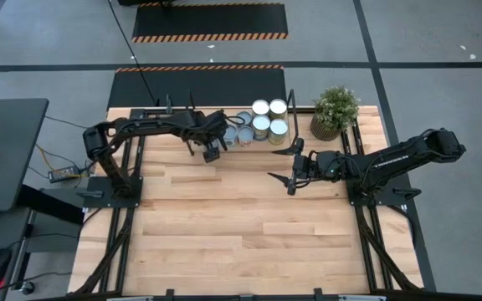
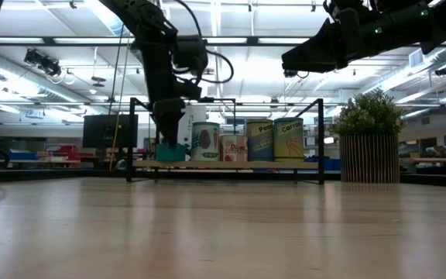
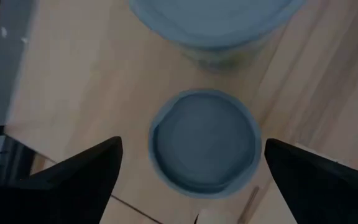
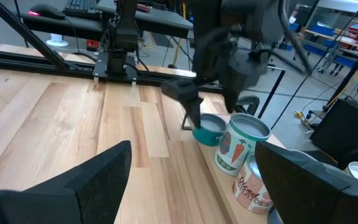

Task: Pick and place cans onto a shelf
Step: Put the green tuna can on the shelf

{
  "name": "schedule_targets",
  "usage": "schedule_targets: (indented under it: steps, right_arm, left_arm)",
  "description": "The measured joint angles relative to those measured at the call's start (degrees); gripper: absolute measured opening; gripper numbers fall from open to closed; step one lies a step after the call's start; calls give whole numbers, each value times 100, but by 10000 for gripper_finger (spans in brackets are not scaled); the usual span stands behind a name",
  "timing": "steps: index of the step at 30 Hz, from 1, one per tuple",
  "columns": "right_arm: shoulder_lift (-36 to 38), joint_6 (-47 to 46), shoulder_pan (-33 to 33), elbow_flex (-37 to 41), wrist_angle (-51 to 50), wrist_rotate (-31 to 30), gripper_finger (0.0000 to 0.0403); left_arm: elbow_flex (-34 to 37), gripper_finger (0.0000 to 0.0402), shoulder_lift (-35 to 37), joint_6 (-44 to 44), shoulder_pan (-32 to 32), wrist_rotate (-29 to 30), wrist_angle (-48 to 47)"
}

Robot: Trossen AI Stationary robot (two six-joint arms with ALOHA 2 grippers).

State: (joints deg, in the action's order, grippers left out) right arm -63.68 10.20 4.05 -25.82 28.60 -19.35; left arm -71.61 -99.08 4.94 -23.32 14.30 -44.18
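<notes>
Teal can (image 3: 205, 144) sits on the shelf (image 2: 231, 164) beside the others, between the left gripper's (image 3: 191, 171) wide-open fingers, unheld. Placing looks done; next, lift clear. Right gripper (image 1: 293, 170) waits open, empty.

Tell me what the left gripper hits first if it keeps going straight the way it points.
Most likely the low teal can on the shelf: the left gripper points down at it, jaws open to either side of its lid. How far above it is unclear.
</notes>
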Motion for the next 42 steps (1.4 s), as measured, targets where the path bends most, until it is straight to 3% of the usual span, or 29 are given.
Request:
schedule_targets:
  steps: [13, 24, 30, 42]
  right_arm:
    - [2, 2, 1, -2, 2, 0, 348]
    - [2, 0, 0, -2, 19, 0, 348]
    - [2, 0, 2, -2, 45, 0, 348]
    - [2, 1, 0, -3, 112, 4, 348]
  left_arm:
    - [0, 400, 144, -239, 308, 287, 136]
    - [-2, 400, 451, -554, 453, 220, -467]
    - [0, 400, 519, -345, 735, 147, -1146]
    - [0, 400, 500, 74, 970, 425, -978]
